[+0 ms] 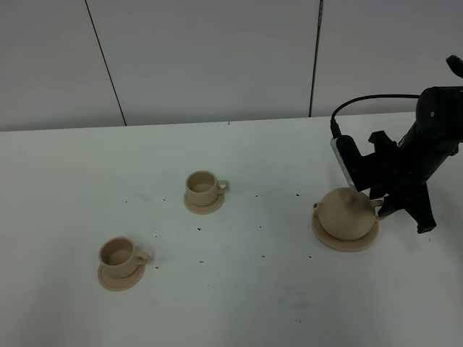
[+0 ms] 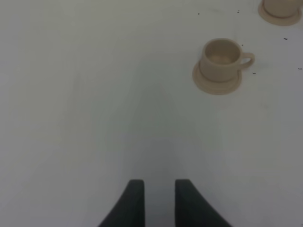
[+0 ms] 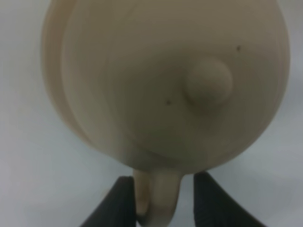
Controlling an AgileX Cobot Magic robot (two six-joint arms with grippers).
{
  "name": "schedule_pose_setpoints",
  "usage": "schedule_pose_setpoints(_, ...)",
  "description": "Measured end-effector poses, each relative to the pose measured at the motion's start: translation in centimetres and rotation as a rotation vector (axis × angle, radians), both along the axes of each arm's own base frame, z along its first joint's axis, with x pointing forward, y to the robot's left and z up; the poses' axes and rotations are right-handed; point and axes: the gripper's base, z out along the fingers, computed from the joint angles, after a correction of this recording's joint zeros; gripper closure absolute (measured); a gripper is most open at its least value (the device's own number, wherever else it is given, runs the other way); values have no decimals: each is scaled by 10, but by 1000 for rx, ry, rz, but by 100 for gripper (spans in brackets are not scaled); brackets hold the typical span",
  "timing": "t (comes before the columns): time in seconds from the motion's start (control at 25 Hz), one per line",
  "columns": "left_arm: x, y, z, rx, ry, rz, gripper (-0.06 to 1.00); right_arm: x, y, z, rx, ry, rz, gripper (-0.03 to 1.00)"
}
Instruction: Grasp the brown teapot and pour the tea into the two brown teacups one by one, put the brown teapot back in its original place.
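The brown teapot sits on its wide tan saucer, the original place, at the right. My right gripper is at the pot's handle. In the right wrist view its dark fingers straddle the handle; one touches it, and a thin gap shows at the other, so it is open. The pot's lid knob is close up. Two brown teacups stand on small saucers, one mid-table and one front left. My left gripper hovers over bare table, jaws nearly together and empty, short of a teacup.
The white table is dotted with small dark specks. A pale wall runs along the back. The right arm's black cable loops above the table at the right. A second cup saucer shows at the edge of the left wrist view.
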Motion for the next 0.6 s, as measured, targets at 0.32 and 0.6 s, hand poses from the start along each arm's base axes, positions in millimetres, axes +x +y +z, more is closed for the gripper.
schedule_pose_setpoints(0.32, 0, 0, 0, 0, 0, 0, 71, -1, 0, 0, 6, 11, -3, 72)
schedule_pose_setpoints(0.6, 0, 0, 0, 0, 0, 0, 71, -2, 1, 0, 9, 20, -3, 74)
